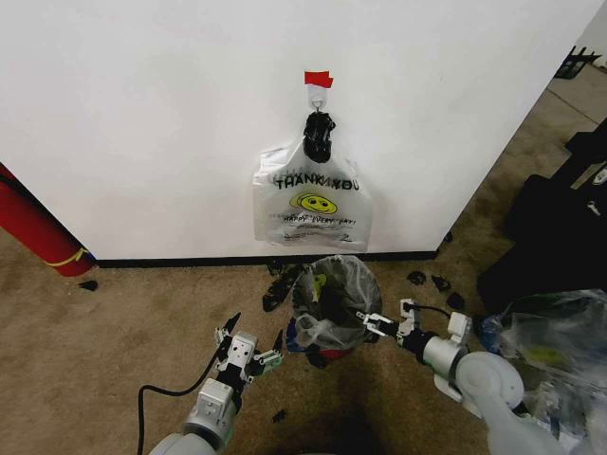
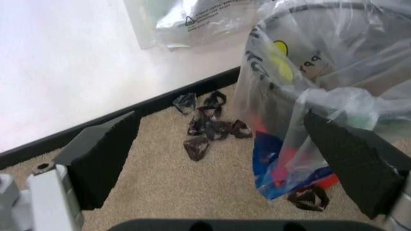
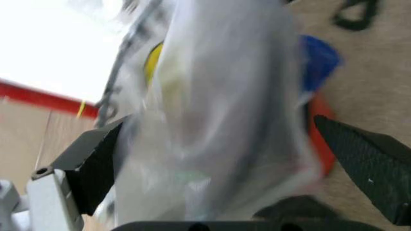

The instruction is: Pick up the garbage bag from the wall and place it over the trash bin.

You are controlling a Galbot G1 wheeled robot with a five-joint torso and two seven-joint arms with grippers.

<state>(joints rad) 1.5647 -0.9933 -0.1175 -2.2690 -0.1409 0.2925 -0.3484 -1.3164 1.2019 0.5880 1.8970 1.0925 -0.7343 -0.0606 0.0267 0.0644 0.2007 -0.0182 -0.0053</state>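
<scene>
the garbage bag (image 1: 334, 301) is draped over the trash bin (image 1: 327, 284), which stands on the carpet just below the white wall (image 1: 142, 114), clear plastic bunched around the wire rim with blue patches low on the outside. looks nearly done, but here's the risk: the film sits loose and lopsided, so a snag from either gripper could drag it off the rim, or nudge the light bin over. the bits of dark debris (image 2: 209, 127) by the baseboard could catch too.

left gripper (image 1: 248, 353) hangs low beside the bin on the robot's left, jaws spread wide, nothing between the pads; in its wrist view the bag's edge lies close to one pad (image 2: 356, 161), and contact can't be judged. right gripper (image 1: 372, 323) is at the rim on the other side, jaws also wide apart, the plastic bulging into the gap but not pinched.

the white "thank you" smiley bag (image 1: 313, 204) hangs on the hook under the red tape (image 1: 319, 79).
</scene>
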